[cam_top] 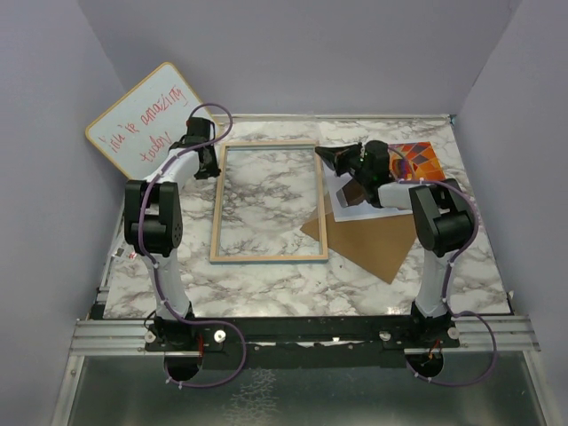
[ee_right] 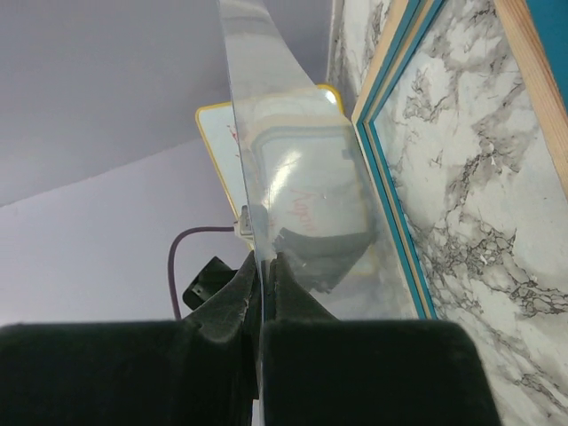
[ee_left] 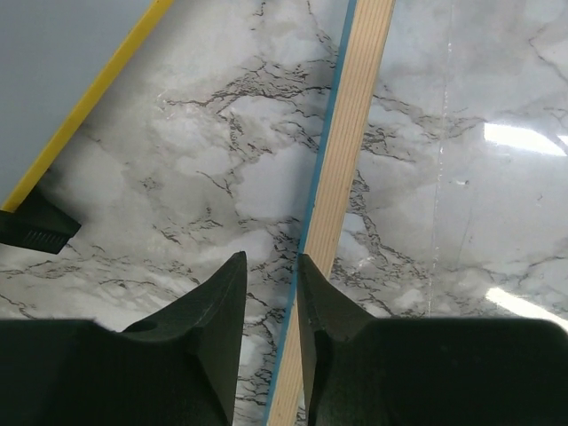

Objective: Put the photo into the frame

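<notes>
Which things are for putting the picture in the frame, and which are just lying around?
For the job:
- the frame, lying back side up
- the photo
- the brown backing board
- the clear sheet, pinched by the right gripper

Just lying about:
- the whiteboard with red writing, propped at the back left

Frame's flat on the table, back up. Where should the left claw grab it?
Its left long rail, near the far corner, from straight above with a finger on each side. The frame lies flat and only a thin rail fits the left claw, which hovers there.
</notes>
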